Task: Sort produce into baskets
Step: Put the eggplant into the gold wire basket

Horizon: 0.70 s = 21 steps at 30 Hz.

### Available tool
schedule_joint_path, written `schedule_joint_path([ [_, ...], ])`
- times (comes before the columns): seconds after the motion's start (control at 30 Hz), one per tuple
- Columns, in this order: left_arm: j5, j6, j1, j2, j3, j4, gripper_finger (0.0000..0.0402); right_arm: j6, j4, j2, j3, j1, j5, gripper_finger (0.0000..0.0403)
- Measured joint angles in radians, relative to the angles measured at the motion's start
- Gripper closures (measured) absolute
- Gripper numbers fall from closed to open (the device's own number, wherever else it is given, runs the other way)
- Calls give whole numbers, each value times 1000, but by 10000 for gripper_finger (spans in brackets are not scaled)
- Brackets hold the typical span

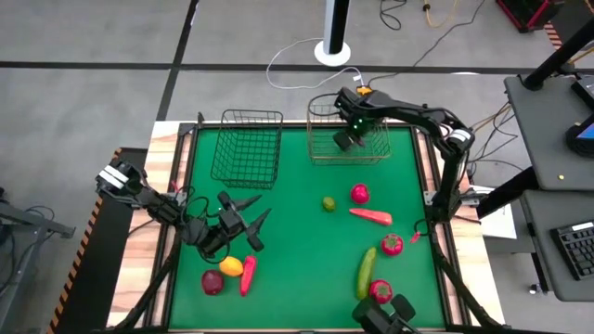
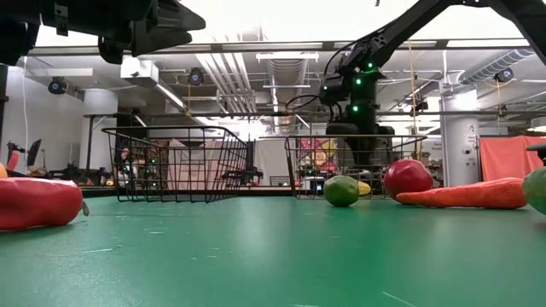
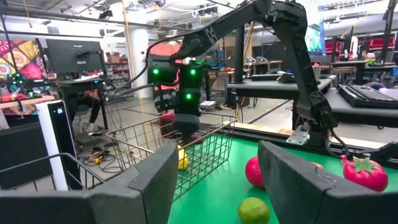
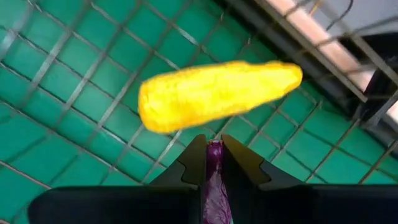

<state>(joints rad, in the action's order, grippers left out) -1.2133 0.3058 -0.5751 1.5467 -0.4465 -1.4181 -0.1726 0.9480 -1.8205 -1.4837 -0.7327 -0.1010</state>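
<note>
My right gripper (image 1: 348, 139) hangs over the brass-coloured basket (image 1: 327, 153) at the table's far edge, shut on a dark purple piece of produce (image 4: 215, 180). A yellow piece (image 4: 217, 93) lies on that basket's mesh floor below the fingers. The black basket (image 1: 249, 147) stands to its left. My left gripper (image 1: 243, 223) waits open near the table's left edge, level, with nothing between its fingers (image 3: 155, 180). A green lime (image 1: 329, 203), red apple (image 1: 360, 193) and carrot (image 1: 371, 216) lie on the green mat. My right gripper pinches the purple piece (image 4: 215, 163) between its two fingers, which point steeply down into the basket. Only a narrow purple strip shows in the gap, so which part is held cannot be told. It stays behind the fingertips, clear of the yellow piece and the mesh.
A cucumber (image 1: 367, 272) and two red pieces (image 1: 392, 244) (image 1: 380, 290) lie near the right front. A dark red ball (image 1: 213, 281), an orange piece (image 1: 231, 266) and a red chili (image 1: 248, 275) lie at the left front, by my left arm.
</note>
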Motion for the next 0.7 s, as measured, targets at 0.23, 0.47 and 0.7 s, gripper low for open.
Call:
schedule_joint_path([
  [0.23, 1, 0, 0, 0, 0, 0, 199, 129, -41, 3, -47, 15, 7, 369],
  [0.47, 1, 0, 1, 1, 0, 1, 199, 596, -60, 3, -68, 43, 100, 369],
  [0.7, 2, 0, 1, 1, 0, 3, 199, 766, -67, 3, -65, 58, 108, 369],
])
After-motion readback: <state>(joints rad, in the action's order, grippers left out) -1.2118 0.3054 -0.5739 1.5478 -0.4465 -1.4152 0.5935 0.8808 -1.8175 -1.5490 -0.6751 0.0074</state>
